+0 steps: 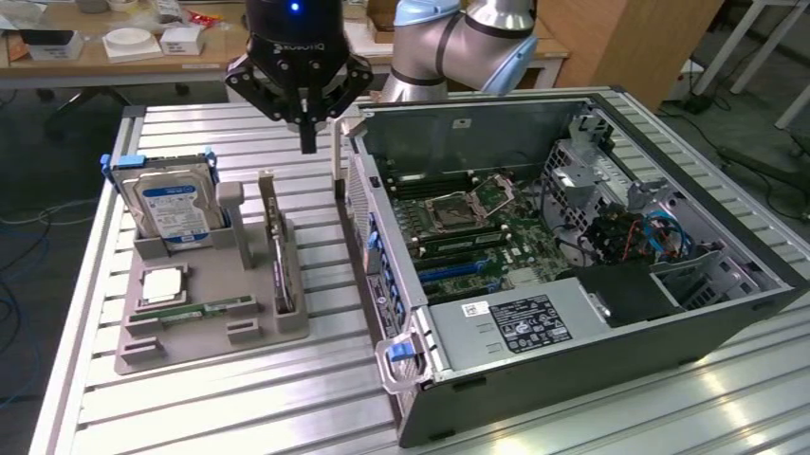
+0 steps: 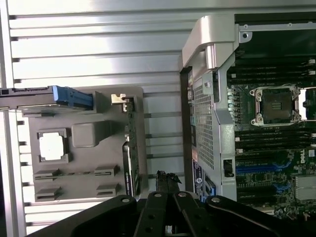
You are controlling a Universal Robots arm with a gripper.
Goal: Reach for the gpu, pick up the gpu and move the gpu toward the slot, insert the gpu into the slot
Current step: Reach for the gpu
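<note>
Dark gpu (image 1: 281,265) on edge in holder (image 1: 234,267), near closed claw (image 1: 307,144), untouched.

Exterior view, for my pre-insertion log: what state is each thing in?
gpu, standing on edge in the grey holder, not gripped.
gripper, jaws shut, empty, in the air beside the case.
slot, empty.
hard drive, upright in the holder.
computer case, side open, motherboard exposed.

gpu (image 1: 281,270) upright on edge in grey holder; blue slot (image 1: 456,272) on green motherboard inside case.
</note>
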